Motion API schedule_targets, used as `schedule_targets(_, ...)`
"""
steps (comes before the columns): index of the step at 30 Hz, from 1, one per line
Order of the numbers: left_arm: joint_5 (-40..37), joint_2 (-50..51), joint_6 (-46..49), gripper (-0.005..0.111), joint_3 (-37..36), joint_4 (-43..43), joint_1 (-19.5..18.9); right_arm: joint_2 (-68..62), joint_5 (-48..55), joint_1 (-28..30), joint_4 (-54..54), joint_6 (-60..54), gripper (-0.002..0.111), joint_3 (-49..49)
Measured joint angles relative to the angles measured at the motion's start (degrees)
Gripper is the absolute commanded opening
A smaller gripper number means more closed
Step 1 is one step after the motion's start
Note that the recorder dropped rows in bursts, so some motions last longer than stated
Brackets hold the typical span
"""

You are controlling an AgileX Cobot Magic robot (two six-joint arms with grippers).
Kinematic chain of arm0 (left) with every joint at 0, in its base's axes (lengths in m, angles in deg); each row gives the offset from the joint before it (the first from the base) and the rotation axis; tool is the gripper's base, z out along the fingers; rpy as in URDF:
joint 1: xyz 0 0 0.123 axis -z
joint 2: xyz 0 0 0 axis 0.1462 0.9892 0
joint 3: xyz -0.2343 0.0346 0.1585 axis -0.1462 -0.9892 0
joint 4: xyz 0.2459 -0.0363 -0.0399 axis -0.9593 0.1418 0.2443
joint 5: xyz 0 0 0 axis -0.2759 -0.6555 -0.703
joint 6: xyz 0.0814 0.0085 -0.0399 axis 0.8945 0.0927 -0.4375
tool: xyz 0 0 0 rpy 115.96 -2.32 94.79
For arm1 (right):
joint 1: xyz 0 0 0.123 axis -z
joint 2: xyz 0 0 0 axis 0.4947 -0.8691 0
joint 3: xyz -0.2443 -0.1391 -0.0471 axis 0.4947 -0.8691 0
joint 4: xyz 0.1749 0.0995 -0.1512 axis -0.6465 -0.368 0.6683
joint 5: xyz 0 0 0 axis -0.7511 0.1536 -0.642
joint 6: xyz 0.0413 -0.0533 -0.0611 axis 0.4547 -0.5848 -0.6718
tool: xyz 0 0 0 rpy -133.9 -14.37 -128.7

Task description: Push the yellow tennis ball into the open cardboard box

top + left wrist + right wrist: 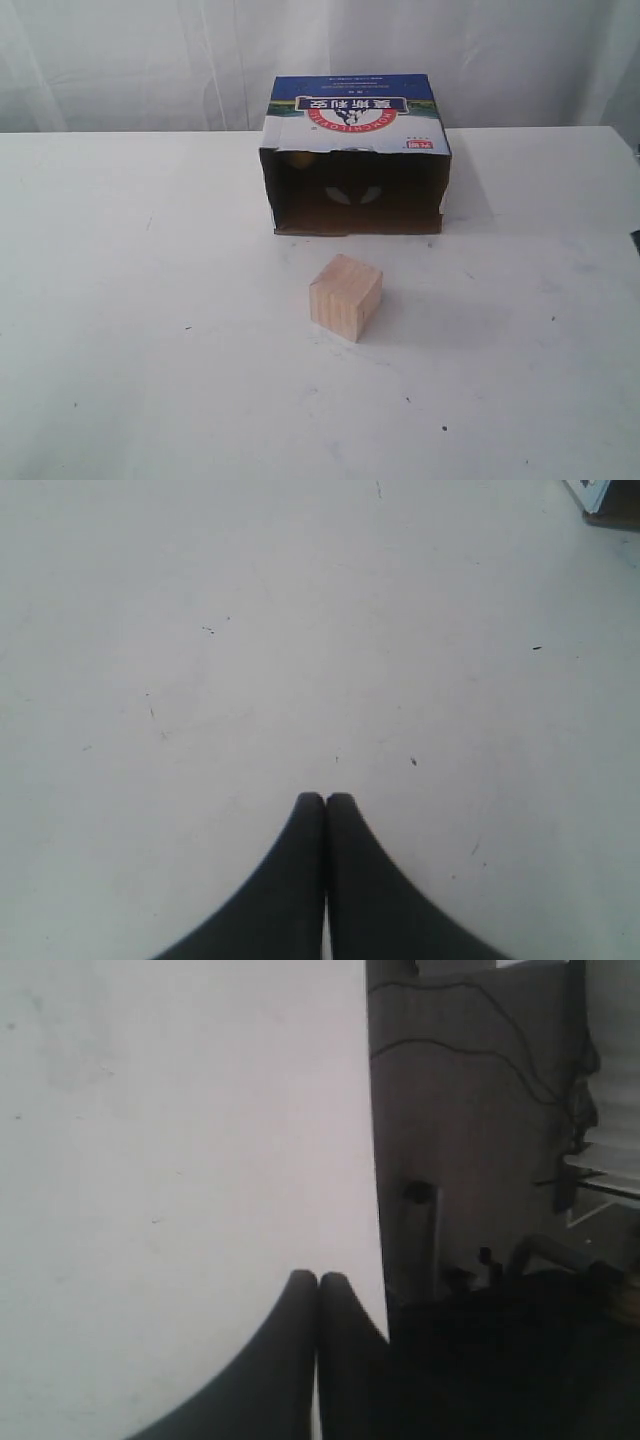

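Observation:
The open cardboard box point(355, 120) lies on its side at the back middle of the white table, its dark brown inside facing the camera. Deep inside, by the left wall, shows a dim yellowish spot point(296, 157); I cannot tell whether it is the yellow tennis ball, which appears nowhere else. Only dark bits of my right arm show in the exterior view, at its right edge. My left gripper point(325, 798) is shut and empty over bare table, with a corner of the box point(606, 500) far off. My right gripper point(318, 1277) is shut and empty near the table's edge point(372, 1160).
A pale wooden cube point(346, 296) stands on the table a short way in front of the box's opening. White curtains hang behind the table. Past the table edge, the right wrist view shows dark floor and equipment point(500, 1310).

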Motion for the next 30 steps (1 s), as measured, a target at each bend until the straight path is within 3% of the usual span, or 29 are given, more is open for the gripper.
schedule_targets(4,0.0,0.0,0.0,0.000,0.0,0.0,0.0,9.1,-4.9,1.1,-3.4,1.4,0.000,-4.0)
schedule_targets(11,0.0,0.0,0.0,0.000,0.0,0.0,0.0,31.6,-29.4,1.1,-4.2,2.7,0.000,-13.6)
schedule_targets(19,0.0,0.0,0.0,0.000,0.0,0.0,0.0,41.5,-26.0,1.2,-3.6,2.8,0.000,-19.9)
schedule_targets(30,0.0,0.0,0.0,0.000,0.0,0.0,0.0,62.4,-37.4,1.2,-3.9,4.3,0.000,-21.7)
